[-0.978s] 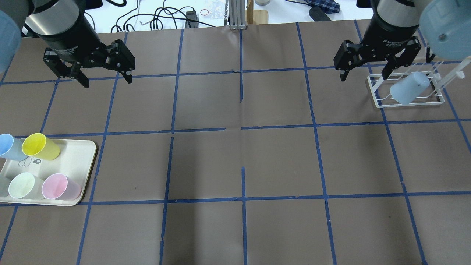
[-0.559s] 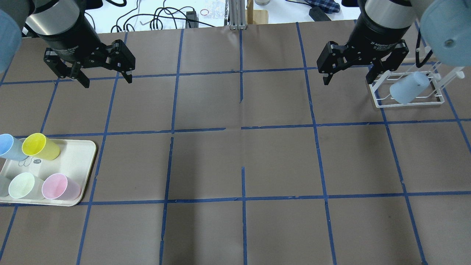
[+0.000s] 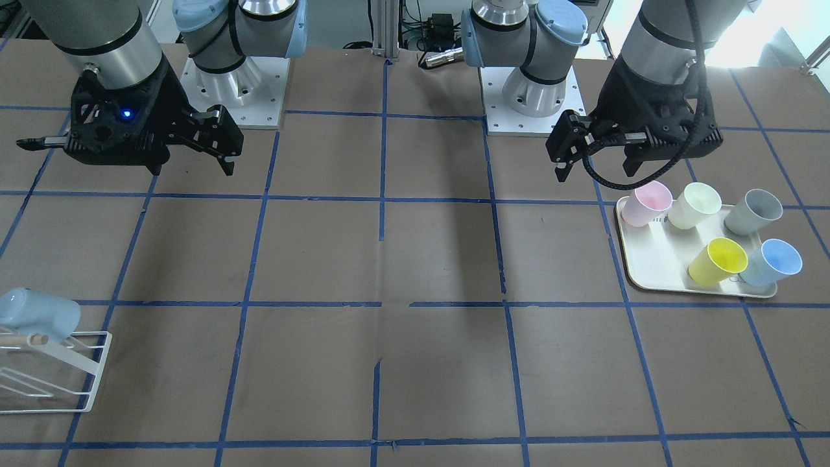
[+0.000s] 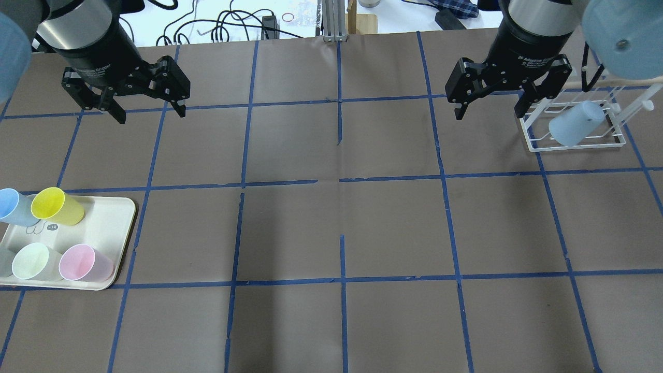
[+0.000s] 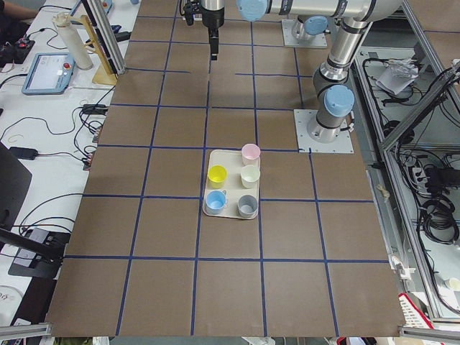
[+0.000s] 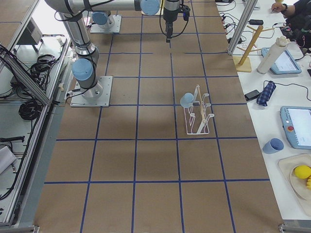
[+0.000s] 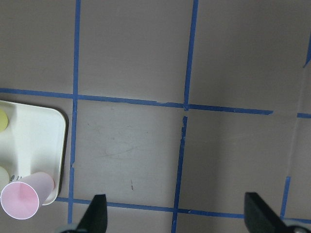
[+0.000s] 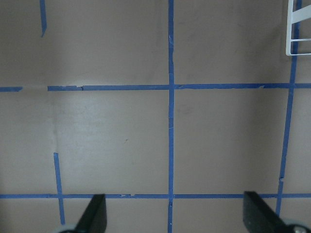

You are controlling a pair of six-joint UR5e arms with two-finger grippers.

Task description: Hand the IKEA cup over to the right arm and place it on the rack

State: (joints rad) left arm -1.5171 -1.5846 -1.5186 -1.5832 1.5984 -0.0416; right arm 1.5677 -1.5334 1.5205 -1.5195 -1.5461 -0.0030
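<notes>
A pale blue IKEA cup (image 4: 575, 123) lies tilted on the white wire rack (image 4: 575, 146) at the far right; it also shows in the front view (image 3: 35, 314). My right gripper (image 4: 488, 115) is open and empty, hovering just left of the rack, apart from the cup. Its wrist view shows only bare table and a corner of the rack (image 8: 290, 29). A second pale blue cup (image 4: 13, 206) stands on the cream tray (image 4: 103, 228) at the left. My left gripper (image 4: 151, 116) is open and empty, high over the far left of the table.
The tray also holds a yellow cup (image 4: 56, 206), a pale green cup (image 4: 31, 261), a pink cup (image 4: 85, 262) and a grey cup (image 3: 755, 211). Cables and clutter lie beyond the table's far edge. Blue tape lines grid the brown table.
My right gripper has moved left and back, away from the rack, staying open. The cup stays on the rack. The left arm has not moved.
</notes>
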